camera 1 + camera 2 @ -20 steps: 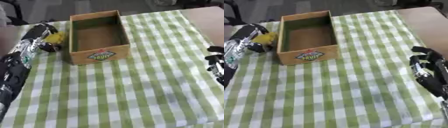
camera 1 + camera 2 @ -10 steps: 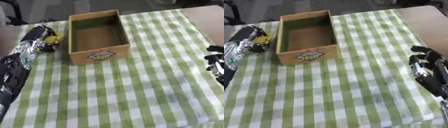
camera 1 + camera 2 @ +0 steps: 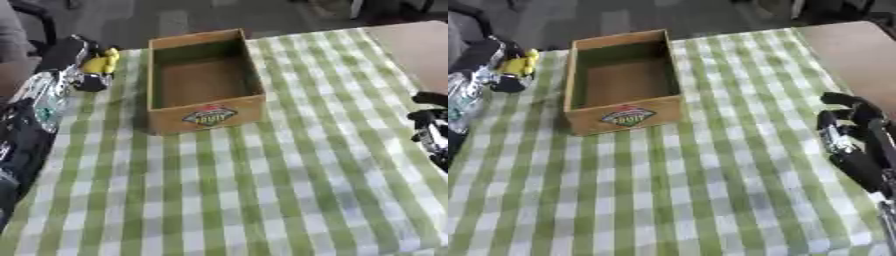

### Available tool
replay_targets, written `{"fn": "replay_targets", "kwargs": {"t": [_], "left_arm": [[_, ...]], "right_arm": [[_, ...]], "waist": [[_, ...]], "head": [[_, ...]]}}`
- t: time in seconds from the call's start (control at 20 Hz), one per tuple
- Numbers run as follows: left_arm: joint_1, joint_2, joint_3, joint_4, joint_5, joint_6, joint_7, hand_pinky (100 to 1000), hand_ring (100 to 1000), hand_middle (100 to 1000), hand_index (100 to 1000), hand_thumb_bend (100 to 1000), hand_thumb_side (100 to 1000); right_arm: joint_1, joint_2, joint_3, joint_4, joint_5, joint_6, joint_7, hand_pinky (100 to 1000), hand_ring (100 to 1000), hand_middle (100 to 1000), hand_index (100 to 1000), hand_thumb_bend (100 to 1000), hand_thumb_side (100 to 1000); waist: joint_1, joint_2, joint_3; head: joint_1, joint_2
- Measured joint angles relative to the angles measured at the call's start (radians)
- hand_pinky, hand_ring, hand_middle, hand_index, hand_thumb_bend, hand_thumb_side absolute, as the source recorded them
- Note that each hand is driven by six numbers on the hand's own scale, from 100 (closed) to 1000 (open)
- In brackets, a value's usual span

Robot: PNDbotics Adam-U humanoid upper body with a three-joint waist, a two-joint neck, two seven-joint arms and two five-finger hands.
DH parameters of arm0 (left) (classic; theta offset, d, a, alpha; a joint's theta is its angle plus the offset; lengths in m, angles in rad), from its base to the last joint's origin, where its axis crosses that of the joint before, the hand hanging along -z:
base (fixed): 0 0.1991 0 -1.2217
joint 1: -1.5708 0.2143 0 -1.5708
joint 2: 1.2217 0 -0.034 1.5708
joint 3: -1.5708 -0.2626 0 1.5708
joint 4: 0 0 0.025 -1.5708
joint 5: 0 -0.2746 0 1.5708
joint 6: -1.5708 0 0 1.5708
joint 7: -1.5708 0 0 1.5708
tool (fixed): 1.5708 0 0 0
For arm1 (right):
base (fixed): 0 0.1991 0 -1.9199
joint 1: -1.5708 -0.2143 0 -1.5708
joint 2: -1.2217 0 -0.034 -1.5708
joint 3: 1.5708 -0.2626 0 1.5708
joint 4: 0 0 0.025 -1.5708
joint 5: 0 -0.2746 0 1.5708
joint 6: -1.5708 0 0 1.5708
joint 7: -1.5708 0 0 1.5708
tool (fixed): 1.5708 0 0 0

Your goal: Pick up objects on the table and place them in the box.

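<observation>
Left eye: left hand (image 3: 80, 62) curled round yellow object (image 3: 98, 60), probably a toy, just left of empty box (image 3: 203, 80). Carry step; next, lift over wall, release. Right eye: right hand (image 3: 852, 137) idle, fingers relaxed, bench (image 3: 710, 200) edge.

Black-and-silver left hand (image 3: 66, 60) mostly covers a small yellow object (image 3: 99, 61); its shape can't be made out, finger pose unclear. Black right hand (image 3: 852, 142) cut off by right edge. Diamond-shaped label on brown cardboard box (image 3: 206, 94) reads "FRUIT".

place: indoor test setup | cues: checked tablecloth (image 3: 262, 190), grey floor (image 3: 175, 20)
</observation>
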Motion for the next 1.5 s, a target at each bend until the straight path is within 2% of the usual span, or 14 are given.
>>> {"fn": "replay_targets", "kwargs": {"t": [0.2,0.5,0.9,1.2,1.25,1.3,1.35,1.4,1.45,1.5], "left_arm": [[-0.019,-0.022,-0.04,-0.068,0.026,-0.032,-0.039,534,625,297,467,198,100],[-0.04,-0.123,-0.099,-0.112,0.039,-0.074,-0.092,539,635,304,475,204,100],[-0.033,-0.218,-0.125,-0.077,-0.001,-0.098,-0.123,554,667,324,503,194,108],[-0.008,-0.244,-0.129,-0.019,-0.015,-0.103,-0.232,609,754,427,599,240,121],[-0.007,-0.246,-0.129,-0.014,-0.015,-0.101,-0.258,631,799,478,638,301,114],[-0.006,-0.248,-0.128,-0.011,-0.015,-0.098,-0.281,638,804,497,654,322,111],[-0.006,-0.25,-0.128,-0.01,-0.015,-0.095,-0.299,661,816,556,705,421,100],[-0.006,-0.25,-0.126,-0.01,-0.015,-0.092,-0.313,686,843,597,744,510,132],[-0.006,-0.25,-0.123,-0.014,-0.015,-0.088,-0.32,710,875,642,775,593,226],[-0.006,-0.25,-0.121,-0.021,-0.016,-0.085,-0.32,725,893,665,789,640,291]], "right_arm": [[0.0,0.0,0.0,0.003,-0.001,0.001,0.002,489,713,789,857,100,637],[0.002,0.0,0.004,0.004,-0.004,0.0,0.01,489,713,789,857,100,637],[-0.001,0.001,0.01,0.004,-0.01,-0.003,0.02,490,713,789,857,100,639],[-0.001,0.003,0.01,0.004,-0.011,-0.005,0.023,490,713,789,857,100,641],[-0.001,0.004,0.01,0.004,-0.011,-0.004,0.023,490,712,789,857,100,641],[-0.001,0.005,0.01,0.004,-0.011,-0.004,0.023,490,712,789,857,100,641],[-0.001,0.007,0.01,0.004,-0.011,-0.004,0.024,490,712,788,857,100,641],[-0.001,0.008,0.01,0.004,-0.012,-0.004,0.024,490,712,788,857,100,641],[-0.001,0.008,0.01,0.004,-0.013,-0.004,0.024,490,712,788,858,100,641],[-0.001,0.009,0.01,0.004,-0.013,-0.004,0.024,490,712,788,858,100,641]], "waist": [[0.002,-0.007,0.001],[0.001,-0.008,-0.013],[-0.002,-0.008,-0.032],[-0.004,-0.006,-0.032],[-0.004,-0.006,-0.031],[-0.004,-0.005,-0.03],[-0.004,-0.005,-0.03],[-0.005,-0.005,-0.029],[-0.005,-0.005,-0.028],[-0.005,-0.005,-0.025]], "head": [[0.0,0.0],[0.008,0.004],[0.022,0.004],[0.026,0.004],[0.026,0.004],[0.026,0.004],[0.026,0.004],[0.026,0.004],[0.026,0.004],[0.026,0.004]]}}
